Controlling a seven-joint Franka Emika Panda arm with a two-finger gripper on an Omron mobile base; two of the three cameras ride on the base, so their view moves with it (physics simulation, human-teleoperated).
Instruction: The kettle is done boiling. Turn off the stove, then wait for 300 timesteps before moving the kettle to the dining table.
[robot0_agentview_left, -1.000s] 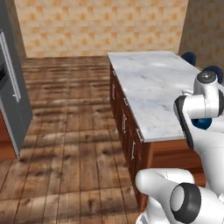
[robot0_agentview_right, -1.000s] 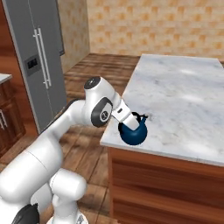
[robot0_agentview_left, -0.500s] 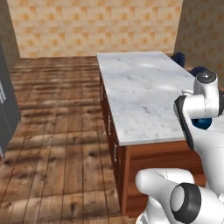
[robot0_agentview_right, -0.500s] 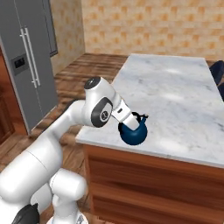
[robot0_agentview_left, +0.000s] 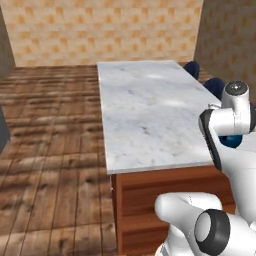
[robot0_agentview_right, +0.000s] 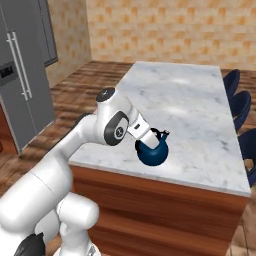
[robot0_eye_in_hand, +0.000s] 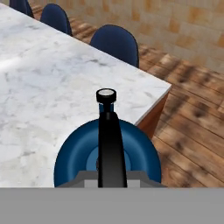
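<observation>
The small dark-blue kettle (robot0_agentview_right: 152, 152) hangs from my gripper (robot0_agentview_right: 152, 134), which is shut on its thin black arched handle (robot0_eye_in_hand: 110, 140). In the hand view the kettle's round body (robot0_eye_in_hand: 76, 155) lies just below the hand, over the near corner of the dining table (robot0_eye_in_hand: 43, 87). The table's long marble slab (robot0_agentview_right: 190, 100) on its reddish-brown base stretches away in front of me. Whether the kettle touches the marble I cannot tell. In the left base view a slice of the kettle (robot0_agentview_left: 231, 141) peeks out behind my arm, over the table (robot0_agentview_left: 145, 110). The stove is out of view.
Dark-blue stools (robot0_agentview_right: 240, 102) line the table's far long side, and one of these stools (robot0_eye_in_hand: 114, 43) stands close past the corner. A grey fridge (robot0_agentview_right: 22, 75) stands at the left wall. Wooden floor (robot0_agentview_left: 50, 150) spreads to the left of the table.
The whole picture has shifted with the base: the table now lies more central and closer, and the fridge has slid almost out of the left base view. The kettle stays in the shut gripper.
</observation>
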